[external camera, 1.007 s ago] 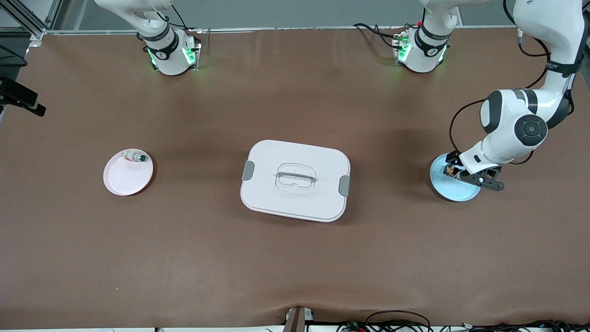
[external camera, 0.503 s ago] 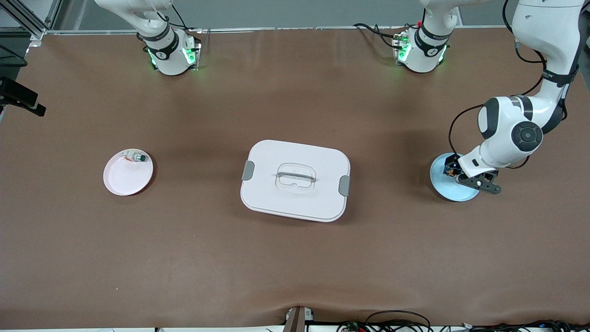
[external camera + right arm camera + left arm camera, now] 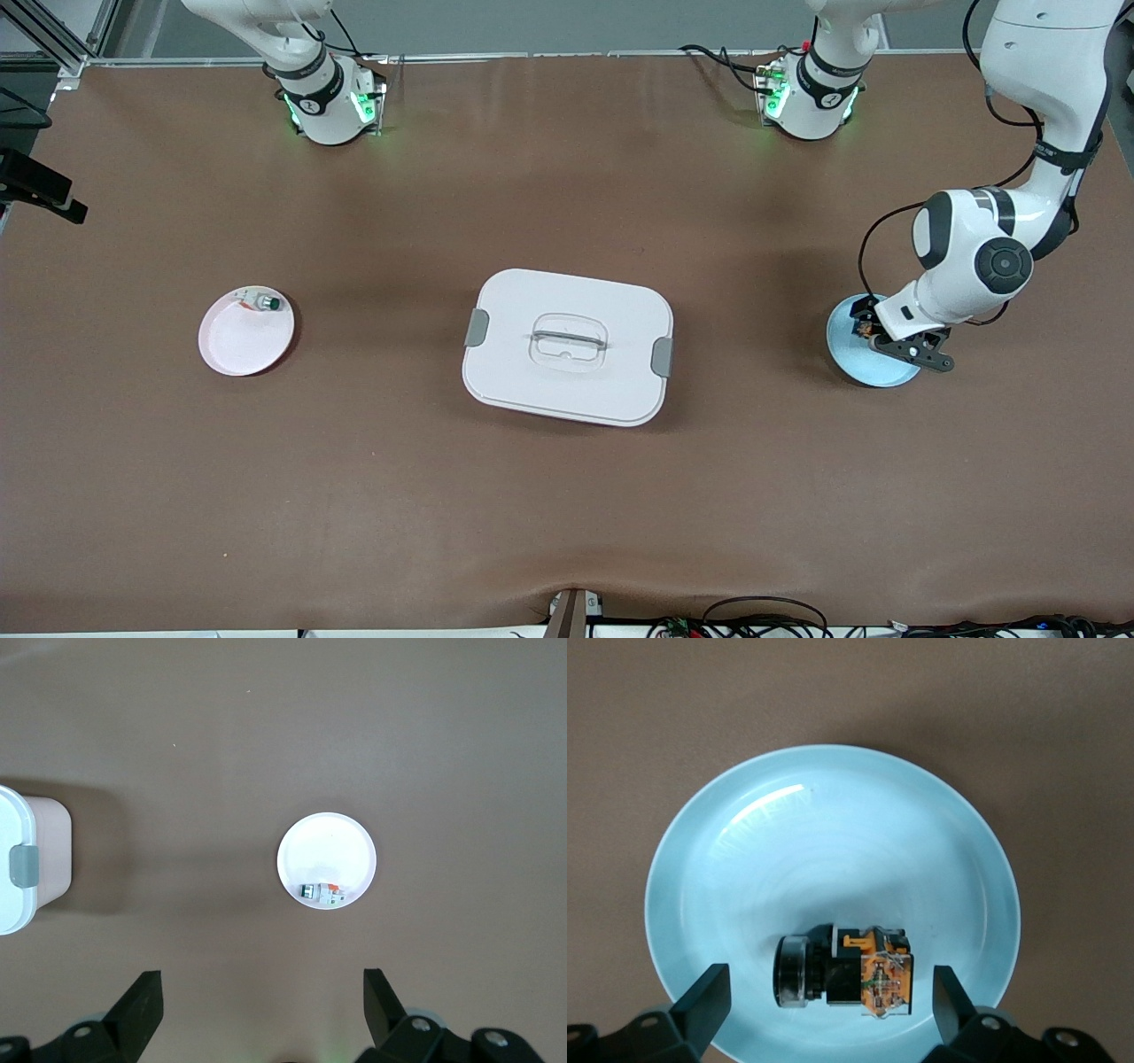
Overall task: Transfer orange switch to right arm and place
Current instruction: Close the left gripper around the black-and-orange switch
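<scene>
The orange switch [image 3: 861, 328] [image 3: 859, 979], a small black block with an orange part and a silver ring, lies on its side on the light blue plate [image 3: 864, 368] [image 3: 833, 842] at the left arm's end of the table. My left gripper [image 3: 873, 330] [image 3: 830, 1001] is low over that plate and open, with one finger on each side of the switch and a gap to both. My right gripper [image 3: 263, 1005] is open and empty, high above the table, and shows only in part at the left edge of the front view.
A pale pink plate [image 3: 244, 341] [image 3: 326, 850] toward the right arm's end holds a small white-silver piece with a green cap [image 3: 260, 303] [image 3: 321, 893]. A white lidded box with grey latches [image 3: 611, 381] [image 3: 18, 859] stands mid-table between the two plates.
The left arm has sunk lower over the blue plate, bringing its open fingers down around the switch. The switch has not moved. Nothing changed at the right arm's end.
</scene>
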Available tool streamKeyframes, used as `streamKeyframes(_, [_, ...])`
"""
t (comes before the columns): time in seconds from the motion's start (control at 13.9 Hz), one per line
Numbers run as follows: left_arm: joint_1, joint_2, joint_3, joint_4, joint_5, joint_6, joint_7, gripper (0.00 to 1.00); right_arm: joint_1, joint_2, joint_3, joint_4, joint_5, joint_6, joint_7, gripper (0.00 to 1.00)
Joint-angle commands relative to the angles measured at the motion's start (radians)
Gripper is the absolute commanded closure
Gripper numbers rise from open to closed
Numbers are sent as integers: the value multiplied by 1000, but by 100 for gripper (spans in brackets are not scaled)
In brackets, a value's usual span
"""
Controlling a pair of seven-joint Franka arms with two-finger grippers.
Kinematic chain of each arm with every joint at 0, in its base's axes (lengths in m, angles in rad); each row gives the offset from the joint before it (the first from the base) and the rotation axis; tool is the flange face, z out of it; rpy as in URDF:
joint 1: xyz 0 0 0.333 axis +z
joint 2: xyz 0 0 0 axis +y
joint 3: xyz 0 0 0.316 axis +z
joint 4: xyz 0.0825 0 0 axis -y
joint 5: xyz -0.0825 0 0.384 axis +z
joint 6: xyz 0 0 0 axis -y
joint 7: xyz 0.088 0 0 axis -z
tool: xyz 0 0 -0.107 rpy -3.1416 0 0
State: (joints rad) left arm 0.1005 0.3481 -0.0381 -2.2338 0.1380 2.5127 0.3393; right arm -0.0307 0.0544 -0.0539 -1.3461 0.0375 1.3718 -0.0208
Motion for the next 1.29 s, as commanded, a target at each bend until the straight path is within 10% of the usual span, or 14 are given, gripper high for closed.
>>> streamKeyframes(0.0, [18, -1, -8, -26, 23, 43, 12, 0, -9, -18, 6, -16, -8, -4, 15, 0])
streamKeyframes(1.22, [33, 54, -9, -30, 23, 93, 46, 0, -18, -18, 6, -18, -8, 4, 13, 0])
